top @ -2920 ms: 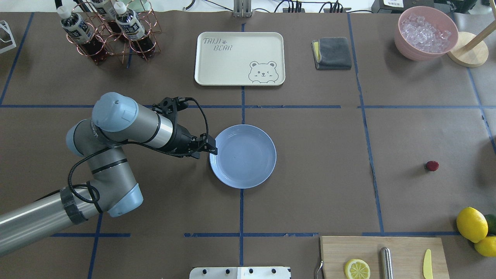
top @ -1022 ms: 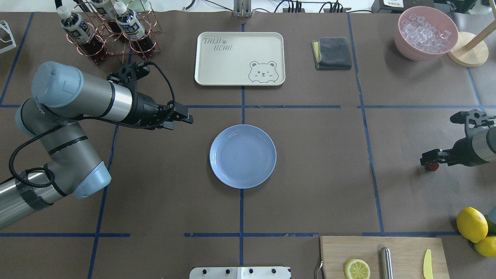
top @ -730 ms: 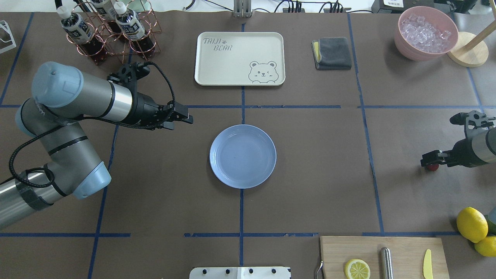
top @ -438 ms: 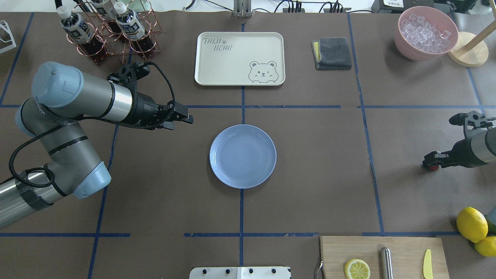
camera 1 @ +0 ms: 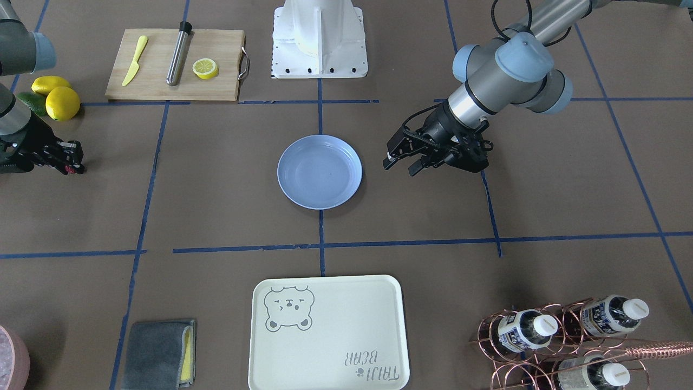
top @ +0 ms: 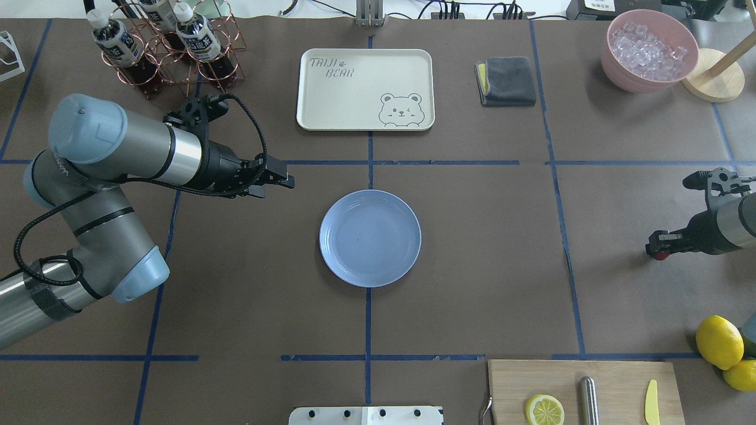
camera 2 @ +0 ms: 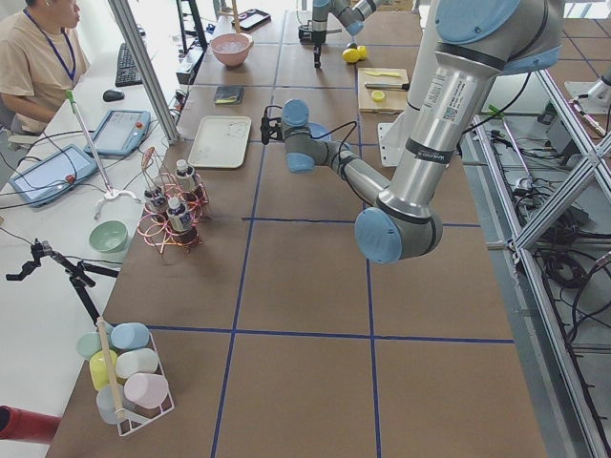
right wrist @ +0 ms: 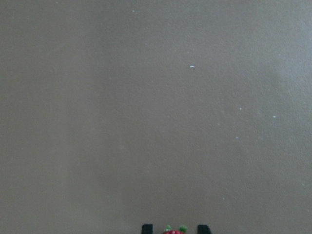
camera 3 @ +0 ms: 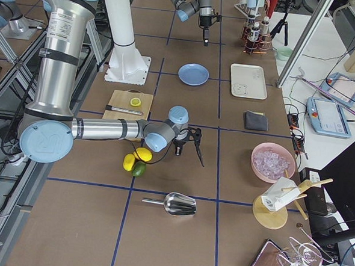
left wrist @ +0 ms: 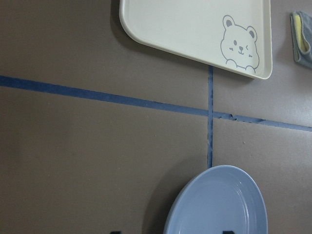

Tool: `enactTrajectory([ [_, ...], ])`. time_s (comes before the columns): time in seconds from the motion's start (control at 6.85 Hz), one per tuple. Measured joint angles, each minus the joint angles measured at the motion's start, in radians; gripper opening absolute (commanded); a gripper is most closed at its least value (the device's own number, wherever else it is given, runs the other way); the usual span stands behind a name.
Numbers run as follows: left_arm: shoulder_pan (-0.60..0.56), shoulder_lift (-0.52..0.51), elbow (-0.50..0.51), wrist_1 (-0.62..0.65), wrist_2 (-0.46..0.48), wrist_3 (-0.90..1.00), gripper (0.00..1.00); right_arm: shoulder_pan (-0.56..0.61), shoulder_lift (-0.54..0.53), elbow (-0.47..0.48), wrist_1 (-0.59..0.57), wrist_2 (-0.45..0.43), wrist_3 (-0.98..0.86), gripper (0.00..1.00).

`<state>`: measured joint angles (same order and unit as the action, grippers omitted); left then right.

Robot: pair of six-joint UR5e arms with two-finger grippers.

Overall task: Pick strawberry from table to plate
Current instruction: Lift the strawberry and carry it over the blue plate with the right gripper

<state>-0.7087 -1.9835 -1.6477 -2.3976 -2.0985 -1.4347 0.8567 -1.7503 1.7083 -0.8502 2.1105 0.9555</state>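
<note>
Right gripper [top: 652, 250] straddles the strawberry [right wrist: 175, 231] on the table [top: 472, 265], fingers narrow and pinching it. Carry remains. Plate [top: 370, 238] empty, well apart; left gripper [camera 1: 399, 166] gapes beyond.

From across the room, the left arm [top: 118, 147], at the left of the overhead view, is silver-grey tubing with rounded pale-blue joint caps. A black cable [top: 260, 137] loops along it, and black tape [top: 44, 298] wraps it near the lower-left edge. The left gripper [top: 288, 180] is black. The white base [camera 1: 319, 38] has a row of dark bolt holes.
</note>
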Motion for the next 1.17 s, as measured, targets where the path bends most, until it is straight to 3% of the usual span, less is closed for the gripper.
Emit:
enactTrajectory([
  [0.29,-0.001,0.000,-0.003,0.000,0.000,0.000,0.76,0.000,0.033,0.092,-0.012,0.001,0.121,0.00],
  [0.73,-0.007,0.009,-0.015,0.000,-0.001,0.001,0.76,-0.057,0.272,0.122,-0.091,-0.017,0.424,0.00],
  [1.17,-0.054,0.053,-0.037,-0.002,-0.015,0.035,0.76,-0.251,0.588,0.105,-0.325,-0.204,0.648,0.00],
])
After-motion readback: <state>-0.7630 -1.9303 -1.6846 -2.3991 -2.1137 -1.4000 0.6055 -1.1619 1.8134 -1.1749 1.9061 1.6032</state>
